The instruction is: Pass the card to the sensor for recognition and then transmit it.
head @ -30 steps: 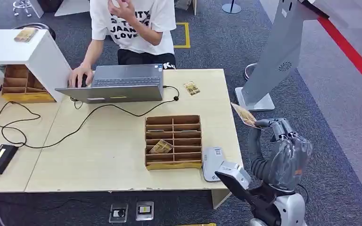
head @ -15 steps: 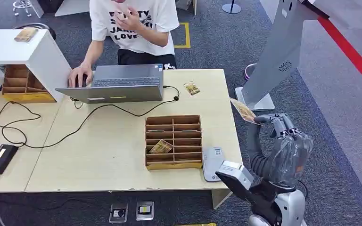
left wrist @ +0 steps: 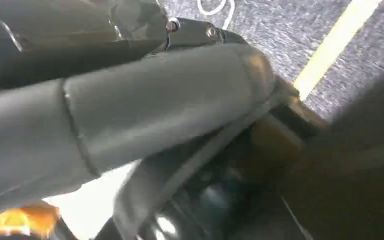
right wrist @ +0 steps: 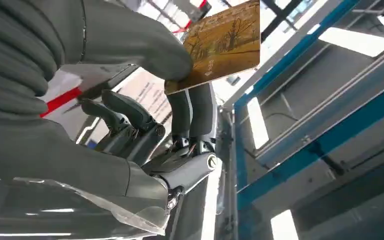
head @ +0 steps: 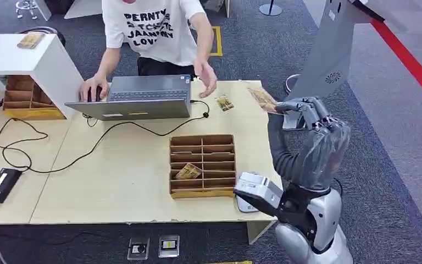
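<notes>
My right hand (head: 303, 110) is raised over the table's far right corner and pinches a brown picture card (head: 262, 99) between thumb and fingers. In the right wrist view the thumb presses the card (right wrist: 225, 42) against the fingers of that hand (right wrist: 145, 100). The card sticks out toward the person, whose outstretched hand (head: 206, 82) is a short way from it and not touching it. A grey card sensor (head: 244, 205) lies at the table's near right edge, mostly hidden by the white block on my right arm. The left wrist view has a blurred grey shape of my left hand (left wrist: 130, 115); its fingers are unclear.
A cardboard slot tray (head: 202, 142) with one card (head: 187, 172) sits mid-table. Another card (head: 223, 103) lies by the laptop (head: 137, 96) and its cable. A grey kiosk stand (head: 329, 60) rises on the right. A white shelf unit (head: 38, 55) stands at the left.
My right arm lifted and swung the card up and left, from beside the table edge to over its far corner. The person lowered a hand from the face and reached toward the card.
</notes>
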Controlling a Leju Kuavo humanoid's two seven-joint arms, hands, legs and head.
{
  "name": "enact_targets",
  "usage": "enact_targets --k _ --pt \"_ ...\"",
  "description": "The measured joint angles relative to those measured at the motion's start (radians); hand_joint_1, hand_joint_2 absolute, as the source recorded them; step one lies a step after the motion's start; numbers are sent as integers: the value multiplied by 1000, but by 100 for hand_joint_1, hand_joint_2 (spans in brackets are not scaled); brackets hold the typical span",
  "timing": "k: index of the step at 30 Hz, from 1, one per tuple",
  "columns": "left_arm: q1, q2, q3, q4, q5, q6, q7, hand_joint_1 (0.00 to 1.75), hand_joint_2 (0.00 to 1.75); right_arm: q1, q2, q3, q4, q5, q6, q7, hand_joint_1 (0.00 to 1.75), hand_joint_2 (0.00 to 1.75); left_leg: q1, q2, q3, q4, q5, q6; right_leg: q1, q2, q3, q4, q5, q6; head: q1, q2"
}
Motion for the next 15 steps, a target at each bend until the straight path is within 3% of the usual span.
enact_targets --k 9,15 --pt "-3 -18 -7 0 8 4 5 0 0 -195 106 111 214 -97 2 -85 175 175 0 -1 -1 0 1 0 0 -1 0 0 0 0 0 0" --pt "-5 -22 -16 0 11 4 5 0 0 -323 160 136 375 -111 3 -51 175 175 0 -1 -1 0 1 0 0 -1 -1 0 0 0 0 0"
